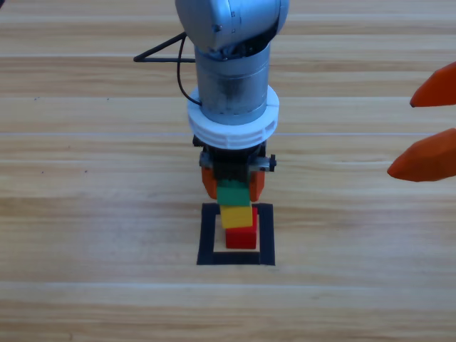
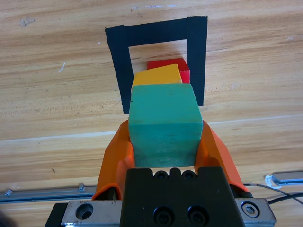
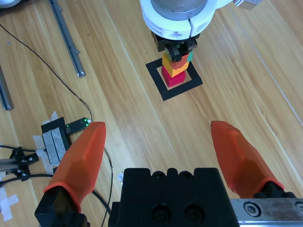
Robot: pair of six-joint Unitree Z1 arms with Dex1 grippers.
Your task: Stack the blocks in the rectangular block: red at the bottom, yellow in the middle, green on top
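Red cube (image 1: 241, 238) inside black tape square (image 1: 236, 258), mid-table. Yellow cube (image 1: 236, 215) on red. Green cube (image 1: 233, 192) on yellow, jaws of left gripper (image 1: 234, 182) clamped on both its sides. Right gripper (image 1: 428, 132) at right edge, well apart, jaws spread, holding nothing.

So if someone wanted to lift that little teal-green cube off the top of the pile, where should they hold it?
By two opposite flat side faces of the small matte teal-green cube, coming from above, much as the left hand holds it now. It tops the yellow cube and red cube, so its sides are clear.
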